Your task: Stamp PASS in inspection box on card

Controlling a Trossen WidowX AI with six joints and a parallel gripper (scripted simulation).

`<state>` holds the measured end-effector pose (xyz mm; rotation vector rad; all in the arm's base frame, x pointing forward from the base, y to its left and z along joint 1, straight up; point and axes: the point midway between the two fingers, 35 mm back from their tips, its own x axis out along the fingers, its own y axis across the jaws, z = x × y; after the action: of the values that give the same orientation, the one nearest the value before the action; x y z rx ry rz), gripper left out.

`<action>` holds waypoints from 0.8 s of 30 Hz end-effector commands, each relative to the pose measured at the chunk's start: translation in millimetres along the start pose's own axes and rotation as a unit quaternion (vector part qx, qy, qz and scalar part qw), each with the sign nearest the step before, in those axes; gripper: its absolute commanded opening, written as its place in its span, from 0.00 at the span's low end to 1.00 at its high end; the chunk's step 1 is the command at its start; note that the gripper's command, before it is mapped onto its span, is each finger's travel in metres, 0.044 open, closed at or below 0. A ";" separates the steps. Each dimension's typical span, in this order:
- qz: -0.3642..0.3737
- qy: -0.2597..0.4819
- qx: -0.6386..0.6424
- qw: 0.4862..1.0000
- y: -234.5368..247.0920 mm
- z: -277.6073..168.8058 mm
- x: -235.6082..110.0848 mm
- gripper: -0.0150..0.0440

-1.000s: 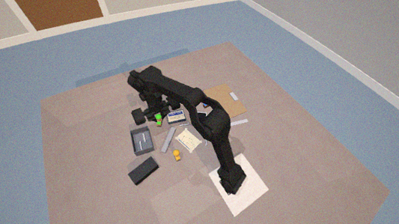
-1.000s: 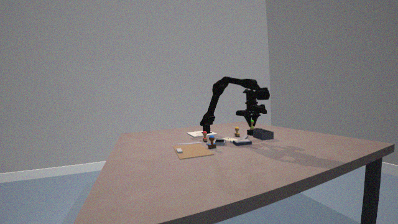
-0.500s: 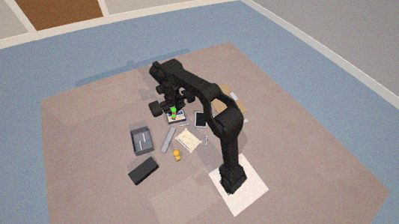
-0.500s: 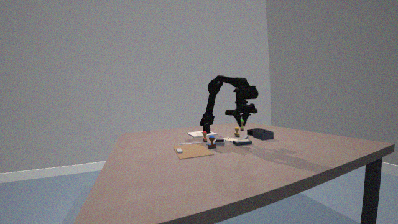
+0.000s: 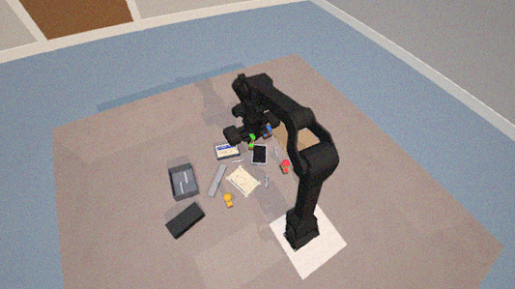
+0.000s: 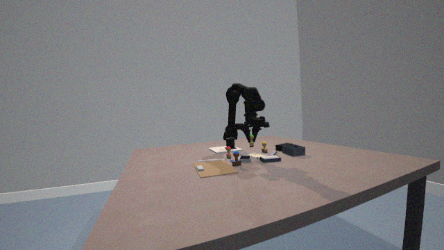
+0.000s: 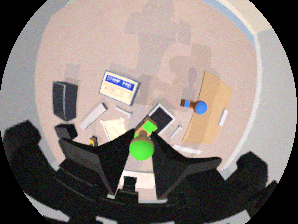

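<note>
The gripper [image 6: 252, 138] is clamped on the green-knobbed stamp [image 6: 252, 140], which is held upright, long axis vertical, knob up and face down, clear of the table [image 6: 173, 194]. Below it, the dark ink pad [image 5: 259, 154] lies just right of the blue-labelled box [image 5: 227, 151]; the card [image 5: 243, 180] lies nearer.

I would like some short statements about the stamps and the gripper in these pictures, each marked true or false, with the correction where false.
1. The gripper is shut on the green-knobbed stamp. True.
2. The held stamp rests on the card. False: it hangs in the air, above the bench.
3. The yellow-knobbed stamp stands on the bench, near the card. True.
4. The blue-knobbed stamp lies inside the dark open tray. False: it stands by the brown mat.
5. The red-knobbed stamp stands free, ungripped. True.
</note>
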<state>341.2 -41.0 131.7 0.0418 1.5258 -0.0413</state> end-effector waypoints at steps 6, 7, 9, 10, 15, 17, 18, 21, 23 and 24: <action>-0.001 0.003 -0.002 1.000 -31.6 -18.8 2.6 0.25; -0.001 0.003 -0.002 1.000 -31.6 -18.8 2.7 0.25; -0.001 0.003 -0.002 1.000 -31.6 -18.7 3.6 0.25; -0.001 0.003 -0.002 1.000 -31.7 -18.7 4.3 0.25; -0.001 0.003 -0.001 1.000 -31.7 -18.4 7.6 0.25; -0.001 0.003 -0.001 1.000 -31.7 -18.3 8.9 0.25; -0.001 0.003 -0.001 1.000 -31.7 -18.3 9.6 0.25; -0.001 0.003 -0.001 1.000 -31.7 -18.2 11.6 0.25; -0.001 0.003 -0.001 1.000 -31.7 -18.1 12.9 0.25; -0.001 0.003 -0.001 1.000 -31.7 -18.1 13.5 0.25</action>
<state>323.1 -72.1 120.7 0.0400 1.5271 -0.0452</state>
